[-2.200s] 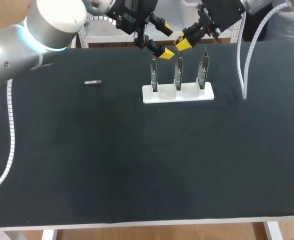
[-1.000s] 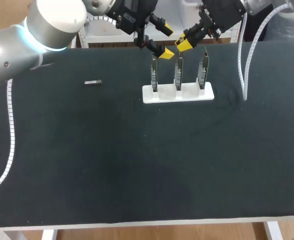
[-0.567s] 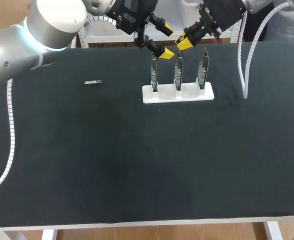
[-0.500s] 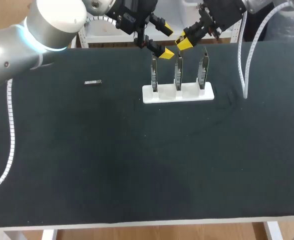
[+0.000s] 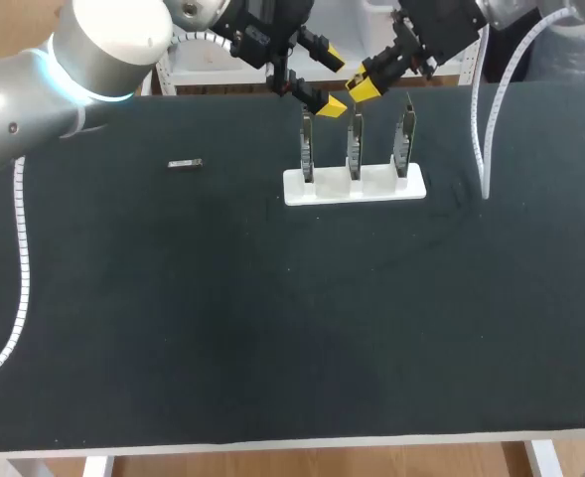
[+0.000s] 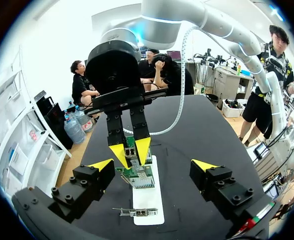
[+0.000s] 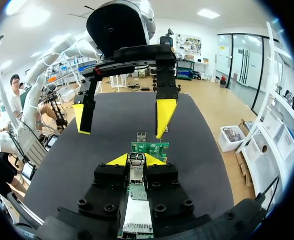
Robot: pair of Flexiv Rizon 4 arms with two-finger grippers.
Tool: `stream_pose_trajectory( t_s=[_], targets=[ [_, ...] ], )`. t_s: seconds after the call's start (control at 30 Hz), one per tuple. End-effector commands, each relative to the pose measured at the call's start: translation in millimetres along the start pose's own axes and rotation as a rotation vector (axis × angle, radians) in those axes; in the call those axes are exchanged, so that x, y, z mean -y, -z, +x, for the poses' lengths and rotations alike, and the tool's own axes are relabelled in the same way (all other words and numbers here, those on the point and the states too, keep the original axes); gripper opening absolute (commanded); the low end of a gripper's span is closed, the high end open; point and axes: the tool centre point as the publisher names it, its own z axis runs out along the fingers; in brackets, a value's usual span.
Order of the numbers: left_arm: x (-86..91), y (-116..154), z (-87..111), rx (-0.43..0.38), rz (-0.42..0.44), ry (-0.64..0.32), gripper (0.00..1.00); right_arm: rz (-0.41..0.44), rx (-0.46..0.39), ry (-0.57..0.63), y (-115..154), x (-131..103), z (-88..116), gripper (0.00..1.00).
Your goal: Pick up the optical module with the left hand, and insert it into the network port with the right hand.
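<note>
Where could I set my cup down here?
The near half of the table is bare, in front of the white board stand and the small module. Crowded: the far edge, where left gripper and right gripper hang over the stand.

Left arm [image 5: 103, 45]: silver-grey, white joint cap, blue light ring (upper left corner).
Cables [image 5: 24, 258]: white, ribbed.
Fingers [image 6: 87, 187]: black blocks, round screws, yellow tips.

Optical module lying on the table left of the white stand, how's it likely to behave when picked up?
The optical module looks like a small metal bar, so probably stiff and light. It lies flat on the table, so it likely won't roll, though a nudge may slide it. Being slim, it could twist in a loose pinch.
</note>
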Motion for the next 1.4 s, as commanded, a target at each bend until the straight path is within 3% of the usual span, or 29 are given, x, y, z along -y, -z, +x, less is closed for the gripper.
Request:
stream_pose_trajectory(
  t_s=[0.03,0.83,1.07,1.4],
  targets=[
    [0.5,-0.1,-0.8,-0.004,-0.001,0.001,1.0,-0.065,0.002,-0.005,1.4,8.4,2.5,0.0],
    [0.5,-0.1,-0.8,-0.004,-0.001,0.001,1.0,-0.066,0.004,-0.023,-2.2,7.5,9.1,0.0],
    [0.5,-0.1,-0.8,-0.004,-0.001,0.001,1.0,-0.053,0.007,-0.002,3.2,4.6,3.1,0.0],
    [0.5,-0.1,-0.8,-0.004,-0.001,0.001,1.0,-0.048,-0.029,0.0,4.6,0.9,4.0,0.0]
  ],
)
